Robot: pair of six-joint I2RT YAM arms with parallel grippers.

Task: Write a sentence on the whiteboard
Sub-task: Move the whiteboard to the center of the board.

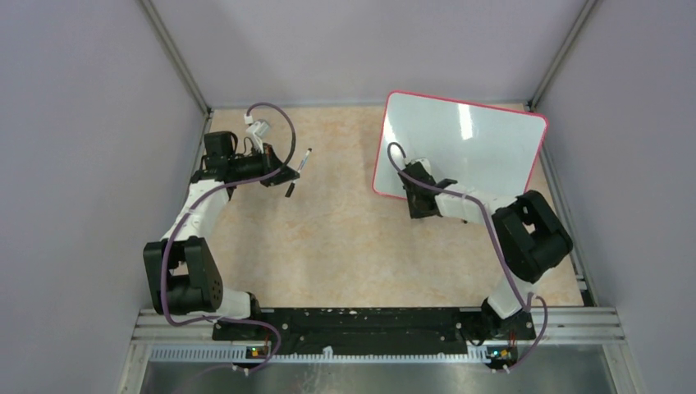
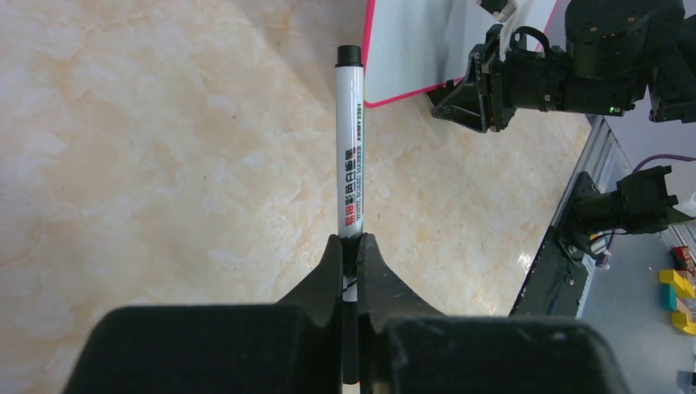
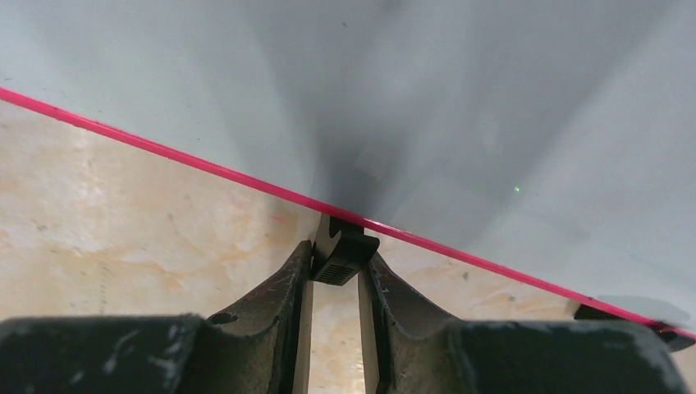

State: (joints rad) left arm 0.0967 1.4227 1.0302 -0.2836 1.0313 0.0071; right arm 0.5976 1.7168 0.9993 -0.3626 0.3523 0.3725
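Observation:
The whiteboard [image 1: 472,139] lies at the back right, white with a pink-red rim, and its face shows no lettering; the sentence is not in view. My right gripper [image 1: 417,182] is at the board's near-left edge, shut on a small black clip [image 3: 345,253] on the rim [image 3: 205,168]. A second clip [image 3: 624,316] shows at the lower right. My left gripper [image 1: 289,174] is at the back left, shut on a white marker [image 2: 351,148] with a black cap, which points toward the board [image 2: 410,49]. The marker [image 1: 304,158] is held above the table.
Grey walls and metal corner posts [image 1: 176,57] enclose the beige tabletop [image 1: 328,238]. A black base plate and metal rail [image 1: 369,324] run along the near edge. Coloured blocks [image 2: 677,287] lie beyond the rail in the left wrist view.

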